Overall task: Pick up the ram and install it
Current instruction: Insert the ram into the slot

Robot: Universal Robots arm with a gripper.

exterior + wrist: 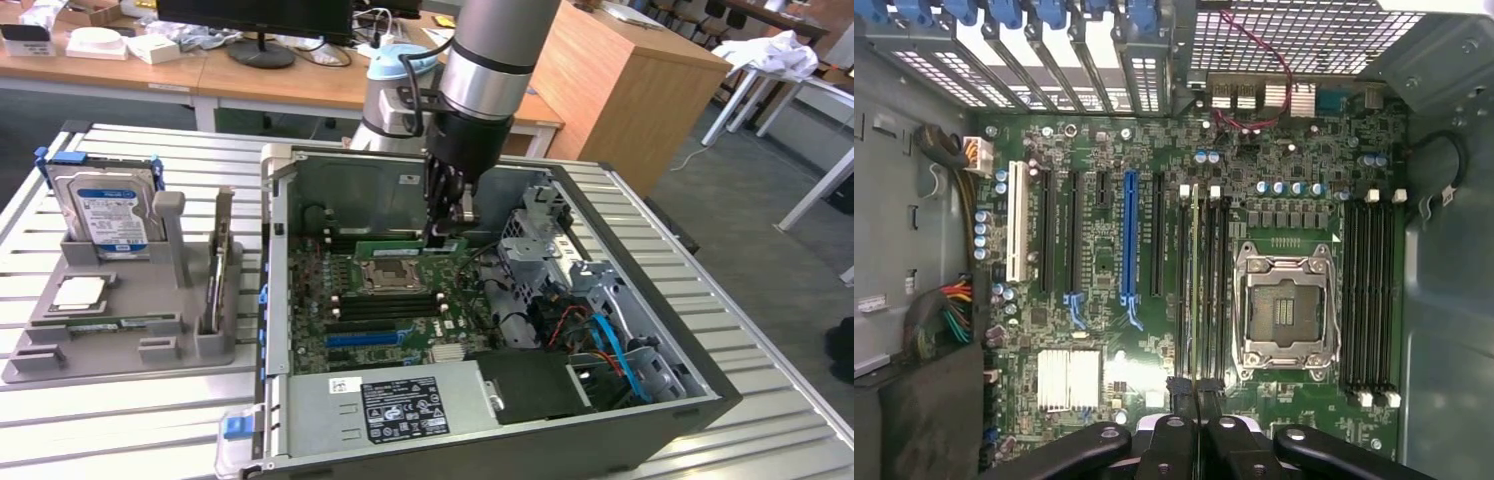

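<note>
Farthest from the open computer case (350, 195), a pale blue joint cap (400, 62); nearer, a thick silver-grey tube (491, 45) and black wrist (467, 140) with thin cable (420, 108); nearest, a black linked gripper (447, 238) studded with silver pins (1167, 423).

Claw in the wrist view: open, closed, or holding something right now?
Claw: closed on the ram, which it holds on edge over the motherboard inside the case.
</note>
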